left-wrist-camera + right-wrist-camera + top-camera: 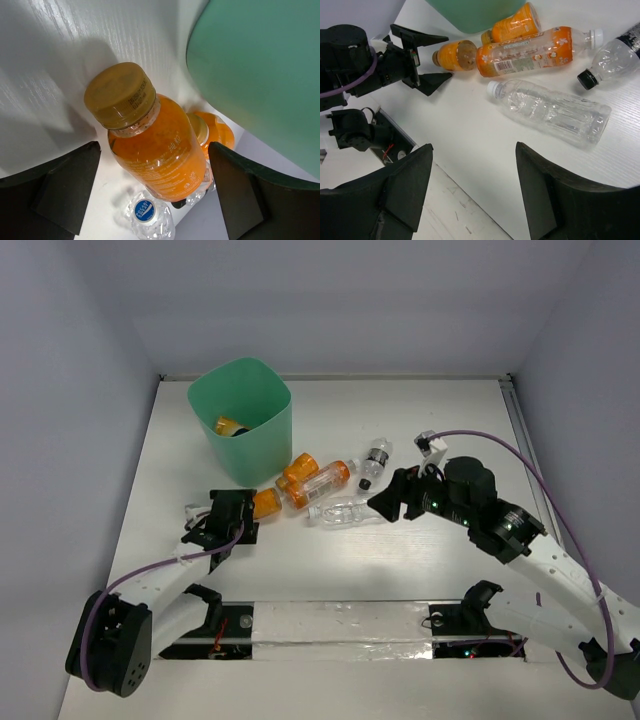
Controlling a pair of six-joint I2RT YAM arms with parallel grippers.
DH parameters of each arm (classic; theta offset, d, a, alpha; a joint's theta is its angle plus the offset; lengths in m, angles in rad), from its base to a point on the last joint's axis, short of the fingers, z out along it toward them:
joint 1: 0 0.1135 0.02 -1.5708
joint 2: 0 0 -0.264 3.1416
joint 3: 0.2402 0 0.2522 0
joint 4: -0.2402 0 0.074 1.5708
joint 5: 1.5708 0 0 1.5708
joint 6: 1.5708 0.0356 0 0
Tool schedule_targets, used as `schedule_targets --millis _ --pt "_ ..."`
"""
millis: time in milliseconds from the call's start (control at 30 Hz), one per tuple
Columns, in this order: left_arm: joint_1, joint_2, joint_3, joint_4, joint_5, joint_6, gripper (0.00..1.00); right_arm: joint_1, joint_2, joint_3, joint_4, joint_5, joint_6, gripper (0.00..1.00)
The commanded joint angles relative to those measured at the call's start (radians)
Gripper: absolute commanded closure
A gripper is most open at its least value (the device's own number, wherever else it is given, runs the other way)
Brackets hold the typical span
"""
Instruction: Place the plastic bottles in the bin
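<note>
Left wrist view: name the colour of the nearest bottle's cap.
Dull golden-brown cap; the left wrist view shows it best.

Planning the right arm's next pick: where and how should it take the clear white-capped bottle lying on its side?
I'd grip the clear bottle across its mid-body, the right gripper descending from above, jaws straddling its width. It lies on its side, rounded flanks exposed; the near flank has bare table beside it, while the cap end crowds the long orange bottle.

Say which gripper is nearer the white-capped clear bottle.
Right. The right gripper is by the white-capped clear bottle, base end; the left gripper, beyond its cap, straddles a small orange bottle.
</note>
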Motion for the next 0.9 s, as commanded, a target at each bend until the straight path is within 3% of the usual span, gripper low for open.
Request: schedule_targets --millis 0,300,500,567,633,800,867 --pt "0.005 0.003 0.005 0.001 -0.018 -0.030 0.19 -0.007 0.001 0.028 -0.005 0.054 -0.004 0.26" --pt "0.014 0.008 -0.039 -0.028 -0.038 -0.050 0.34 -0.016 0.085 0.129 -0.004 0.136 0.055 0.19" --pt "0.025 0.029 -0.053 -0.001 -0.018 -0.036 0.15 -0.025 0.177 0.249 -0.020 0.133 0.034 0.15" --pt "0.025 0.057 -0.038 0.012 -0.005 -0.018 0.14 -0.025 0.196 0.272 -0.031 0.134 0.023 0.15" --pt "0.025 0.077 -0.027 0.007 -0.004 -0.012 0.20 -0.036 0.199 0.275 -0.031 0.131 0.023 0.15" --pt "0.025 0.075 -0.025 0.021 -0.001 0.024 0.54 -0.092 0.234 0.241 -0.020 0.122 0.020 0.16" --pt "0.025 0.052 -0.006 -0.011 -0.005 0.059 0.55 -0.180 0.259 0.224 -0.008 0.098 0.019 0.17"
